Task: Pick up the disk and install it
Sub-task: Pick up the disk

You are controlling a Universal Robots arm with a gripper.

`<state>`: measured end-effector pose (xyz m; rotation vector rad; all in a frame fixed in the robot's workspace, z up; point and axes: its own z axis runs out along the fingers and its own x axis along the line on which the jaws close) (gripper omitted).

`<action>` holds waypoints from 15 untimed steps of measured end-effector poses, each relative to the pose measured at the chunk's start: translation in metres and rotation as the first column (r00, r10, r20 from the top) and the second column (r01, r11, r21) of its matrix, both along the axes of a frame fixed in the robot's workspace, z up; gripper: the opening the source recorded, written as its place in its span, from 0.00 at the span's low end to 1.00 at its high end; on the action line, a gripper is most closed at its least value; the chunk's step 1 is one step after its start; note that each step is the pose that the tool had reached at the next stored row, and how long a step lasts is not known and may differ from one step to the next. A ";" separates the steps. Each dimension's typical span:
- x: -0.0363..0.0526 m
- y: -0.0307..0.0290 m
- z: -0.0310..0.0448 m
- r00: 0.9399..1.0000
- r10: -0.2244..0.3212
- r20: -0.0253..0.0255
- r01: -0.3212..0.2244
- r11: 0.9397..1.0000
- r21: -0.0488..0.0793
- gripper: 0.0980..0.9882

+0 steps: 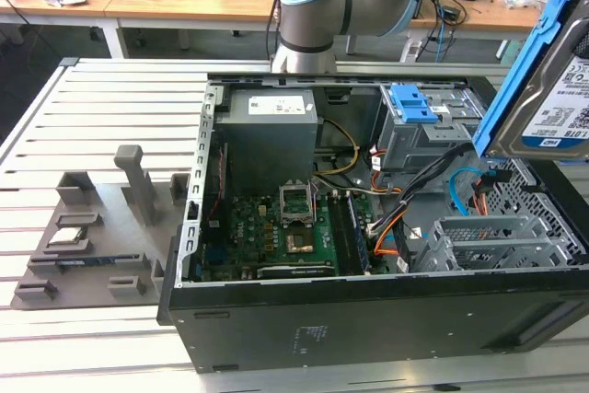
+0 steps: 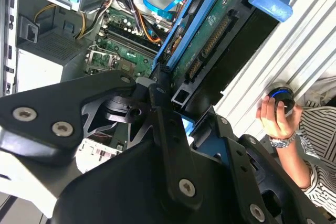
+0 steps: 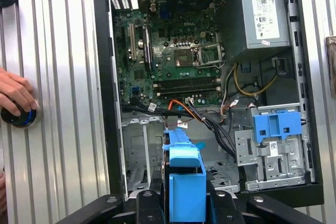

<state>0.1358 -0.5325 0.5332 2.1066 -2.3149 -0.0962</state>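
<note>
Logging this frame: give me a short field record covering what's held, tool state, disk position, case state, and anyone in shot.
held: the disk, framed by its blue bracket
tool: tool shut on the disk's end
disk position: tilted, held up over the computer case, not yet in a bay
case: lying open, motherboard exposed
person: a hand on a round blue-lit knob on the slatted table beside the case

A slatted metal desk [image 1: 110, 108] carries an open computer case [image 1: 368, 329] lying on its side, with a grey fixture [image 1: 101, 227] just beside it on the exterior view's left. In the first wrist view, a person's hand [image 3: 14, 94] partly covers a round black button [image 3: 22, 119] on the desk.
</note>
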 end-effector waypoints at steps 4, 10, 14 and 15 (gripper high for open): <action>-0.0006 -0.0064 -0.0010 1.000 0.000 0.000 0.000 1.000 0.000 0.30; -0.0008 -0.0133 -0.0107 1.000 0.000 0.000 0.000 1.000 0.000 0.30; -0.0008 -0.0134 -0.0235 1.000 0.000 -0.002 0.000 1.000 0.000 0.30; -0.0008 -0.0134 -0.0251 1.000 0.000 -0.002 0.000 1.000 0.000 0.30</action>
